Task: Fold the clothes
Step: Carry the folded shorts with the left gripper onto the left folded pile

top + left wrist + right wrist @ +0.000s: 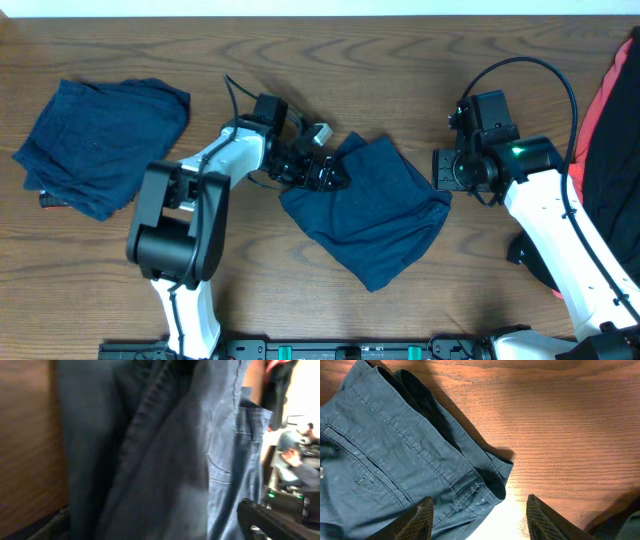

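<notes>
Centrally, navy shorts (370, 205), left end effector (325, 172) at their edge, grip unclear, right end effector (480, 502) spread, empty

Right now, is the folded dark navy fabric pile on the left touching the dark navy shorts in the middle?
Apart. The overhead view shows bare wooden table and the left arm between the folded navy pile and the middle navy shorts.

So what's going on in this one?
Two arms are folding clothes. The navy shorts lie spread in the middle. The left pincer is at their left edge, with fabric filling its view, so its grip is unclear. The right pincer hovers open over the waistband corner, holding nothing. Another navy garment lies far left; red and black clothes sit far right.
</notes>
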You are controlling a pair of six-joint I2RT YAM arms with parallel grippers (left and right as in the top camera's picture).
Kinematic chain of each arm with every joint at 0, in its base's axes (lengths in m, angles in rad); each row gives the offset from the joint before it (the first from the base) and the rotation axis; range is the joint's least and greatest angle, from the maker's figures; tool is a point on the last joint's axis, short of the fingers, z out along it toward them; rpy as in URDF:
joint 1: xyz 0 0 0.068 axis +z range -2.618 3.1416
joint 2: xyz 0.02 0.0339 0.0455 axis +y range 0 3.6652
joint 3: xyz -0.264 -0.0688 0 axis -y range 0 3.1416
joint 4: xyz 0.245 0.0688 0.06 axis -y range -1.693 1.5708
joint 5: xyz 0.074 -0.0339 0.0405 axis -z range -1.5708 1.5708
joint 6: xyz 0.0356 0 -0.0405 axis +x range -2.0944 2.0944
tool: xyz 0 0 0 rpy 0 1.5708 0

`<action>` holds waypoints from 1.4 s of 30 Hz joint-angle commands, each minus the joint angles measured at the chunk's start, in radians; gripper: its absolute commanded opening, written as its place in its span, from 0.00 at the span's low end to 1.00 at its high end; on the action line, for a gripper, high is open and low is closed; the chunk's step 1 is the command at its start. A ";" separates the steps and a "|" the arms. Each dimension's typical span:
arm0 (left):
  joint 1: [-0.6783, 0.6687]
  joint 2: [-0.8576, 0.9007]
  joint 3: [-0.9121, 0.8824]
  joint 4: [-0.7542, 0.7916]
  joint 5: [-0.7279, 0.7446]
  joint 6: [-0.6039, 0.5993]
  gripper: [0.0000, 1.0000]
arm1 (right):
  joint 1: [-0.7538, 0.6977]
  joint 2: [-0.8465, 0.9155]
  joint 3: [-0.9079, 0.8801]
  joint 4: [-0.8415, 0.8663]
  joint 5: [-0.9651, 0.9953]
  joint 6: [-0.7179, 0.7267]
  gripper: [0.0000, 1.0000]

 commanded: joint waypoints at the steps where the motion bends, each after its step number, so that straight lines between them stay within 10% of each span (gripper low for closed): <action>1: -0.032 0.102 -0.021 -0.024 -0.008 0.023 0.71 | 0.006 -0.005 0.012 0.000 0.000 -0.007 0.58; 4: -0.046 0.117 -0.021 -0.027 -0.008 0.022 0.07 | 0.006 -0.005 0.012 0.000 0.000 -0.007 0.58; 20: 0.273 -0.293 0.008 0.063 -0.526 -0.336 0.06 | 0.005 -0.005 0.012 -0.032 0.040 -0.008 0.56; 31: 0.686 -0.454 0.008 0.357 -0.534 -0.335 0.06 | 0.005 -0.005 0.012 -0.039 0.045 -0.007 0.56; 42: 0.873 -0.326 0.005 0.341 -0.597 -0.335 0.06 | 0.005 -0.006 0.012 -0.050 0.044 -0.004 0.56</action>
